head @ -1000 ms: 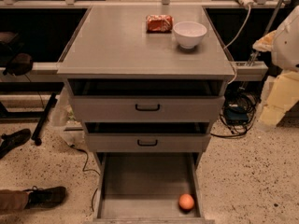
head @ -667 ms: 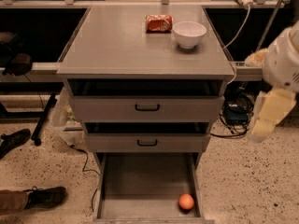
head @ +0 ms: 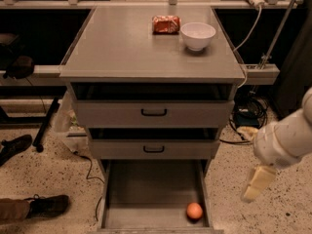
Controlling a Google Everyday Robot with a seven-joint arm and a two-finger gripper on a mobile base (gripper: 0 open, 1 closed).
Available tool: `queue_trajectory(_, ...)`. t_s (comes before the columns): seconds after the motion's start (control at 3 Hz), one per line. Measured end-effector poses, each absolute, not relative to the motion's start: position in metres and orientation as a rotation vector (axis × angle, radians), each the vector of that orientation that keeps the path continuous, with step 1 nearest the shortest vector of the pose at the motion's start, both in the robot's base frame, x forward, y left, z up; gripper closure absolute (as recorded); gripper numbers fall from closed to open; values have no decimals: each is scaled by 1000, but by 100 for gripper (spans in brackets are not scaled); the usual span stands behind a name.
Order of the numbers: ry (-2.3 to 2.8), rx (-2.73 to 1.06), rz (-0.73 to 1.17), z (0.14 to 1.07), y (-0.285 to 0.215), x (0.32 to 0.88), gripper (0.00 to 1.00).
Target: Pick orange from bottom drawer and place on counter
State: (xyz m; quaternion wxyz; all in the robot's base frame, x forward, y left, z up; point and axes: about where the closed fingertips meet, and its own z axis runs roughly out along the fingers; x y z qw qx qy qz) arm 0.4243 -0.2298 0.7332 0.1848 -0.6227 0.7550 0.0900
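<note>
The orange (head: 194, 210) is a small round fruit lying in the front right corner of the bottom drawer (head: 146, 194), which is pulled out and holds nothing else. The counter (head: 122, 43) is the grey cabinet top above. My gripper (head: 256, 184) hangs at the right of the frame on the white arm, beside the cabinet and to the right of and slightly above the orange, well apart from it. It holds nothing.
An orange-red snack packet (head: 166, 24) and a white bowl (head: 197, 35) stand at the back of the counter. Two upper drawers with black handles (head: 154, 112) are partly open. Cables (head: 246, 116) lie at the right, and a person's shoes (head: 46, 204) at the left.
My arm has come down along the cabinet's right side, from beside the counter to the level of the bottom drawer. The orange has not moved.
</note>
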Motion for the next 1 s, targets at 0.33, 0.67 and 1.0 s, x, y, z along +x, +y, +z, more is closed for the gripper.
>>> queue_trajectory(0.33, 2144, -1698, 302, 646, -231, 418, 0)
queue_trajectory(0.67, 2124, -1651, 247, 641, -232, 436, 0)
queue_trajectory(1.0, 2124, -1651, 247, 641, -232, 436, 0)
